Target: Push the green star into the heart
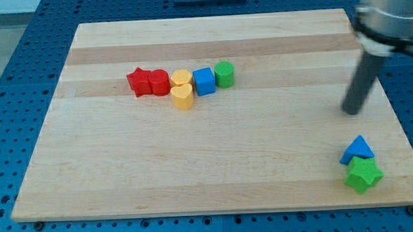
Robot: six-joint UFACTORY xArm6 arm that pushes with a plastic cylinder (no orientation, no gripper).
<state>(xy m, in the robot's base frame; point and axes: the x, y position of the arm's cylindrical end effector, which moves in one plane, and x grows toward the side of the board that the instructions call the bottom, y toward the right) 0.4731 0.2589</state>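
My tip (352, 112) beyond 1 green star (363, 174).

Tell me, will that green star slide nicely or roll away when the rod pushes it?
The green star looks flat-bottomed and squat, so it should slide, not roll. Its points may make it spin under an off-centre push. The blue triangle touches it, so that may get dragged along. My tip sits beyond both.

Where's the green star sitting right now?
The green star sits at the board's bottom right corner in the view, touching the blue triangle just above it; my tip is further up.
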